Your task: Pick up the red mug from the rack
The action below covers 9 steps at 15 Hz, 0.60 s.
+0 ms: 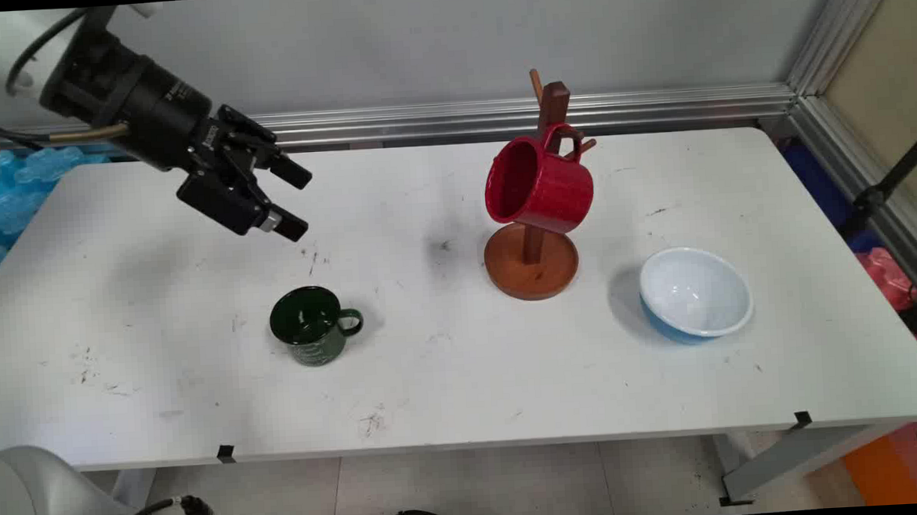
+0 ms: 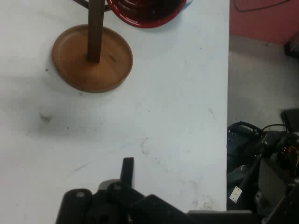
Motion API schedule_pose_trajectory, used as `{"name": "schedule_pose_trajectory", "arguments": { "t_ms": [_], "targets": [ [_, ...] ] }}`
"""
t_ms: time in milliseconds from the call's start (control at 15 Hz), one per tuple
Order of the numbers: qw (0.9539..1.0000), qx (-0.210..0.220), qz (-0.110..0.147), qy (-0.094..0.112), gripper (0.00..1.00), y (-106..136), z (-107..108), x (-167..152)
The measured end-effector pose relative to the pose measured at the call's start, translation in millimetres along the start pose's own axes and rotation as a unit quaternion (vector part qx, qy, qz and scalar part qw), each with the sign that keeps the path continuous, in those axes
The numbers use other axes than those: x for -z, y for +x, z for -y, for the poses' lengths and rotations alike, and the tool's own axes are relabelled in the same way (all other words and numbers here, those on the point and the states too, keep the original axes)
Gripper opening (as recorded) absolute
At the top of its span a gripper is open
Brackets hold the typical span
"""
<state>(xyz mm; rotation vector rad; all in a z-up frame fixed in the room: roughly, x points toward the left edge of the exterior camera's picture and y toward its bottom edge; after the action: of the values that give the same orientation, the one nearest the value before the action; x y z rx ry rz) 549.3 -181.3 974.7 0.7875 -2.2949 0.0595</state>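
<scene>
Main view: The tool (image 1: pixel 296 203) hung above the left rear part of the surface (image 1: pixel 465 383), tilted down toward the right. Its two fingers stood spread apart, with nothing between them. The tool touched no object. The nearest object was a dark green mug (image 1: pixel 311 325), upright on the surface below and slightly right of the tool, well apart from it, with its handle pointing right. Near the middle of the surface stood a wooden mug stand (image 1: pixel 532 268) with a round base and an upright post. A red mug (image 1: pixel 537 185) hung from a peg of the stand, with its opening facing left. To the right of the stand, a bowl (image 1: pixel 695 294), white inside and blue outside, rested on the surface, apart from the stand base. The surface was white and carried dark scuffs and smudges. Behind it ran an aluminium rail (image 1: pixel 514 115) along a plain grey wall. Blue material showed beyond the left edge of the surface; red and blue items lay past the right edge.

Hand view: The tool (image 2: pixel 126 186) rose from the bottom edge, with one fingertip visible over bare surface (image 2: pixel 177 116). The round base of the mug stand (image 2: pixel 92 58) lay at upper left, with the red mug (image 2: pixel 147 11) cut off by the top edge. Past the edge of the surface, floor and dark cables were visible.
</scene>
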Motion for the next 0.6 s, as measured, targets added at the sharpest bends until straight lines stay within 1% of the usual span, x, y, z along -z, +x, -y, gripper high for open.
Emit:
{"name": "schedule_pose_trajectory", "arguments": {
  "t_ms": [267, 467, 600],
  "targets": [
    [1.0, -0.001, -0.002, -0.003, 1.0, 5, 1, -2],
    [0.9999, 0.003, -0.005, -0.008, 1.0, 9, -4, -3],
    [0.9998, 0.009, -0.009, -0.014, 1.0, 15, -11, -5]
  ]
}}
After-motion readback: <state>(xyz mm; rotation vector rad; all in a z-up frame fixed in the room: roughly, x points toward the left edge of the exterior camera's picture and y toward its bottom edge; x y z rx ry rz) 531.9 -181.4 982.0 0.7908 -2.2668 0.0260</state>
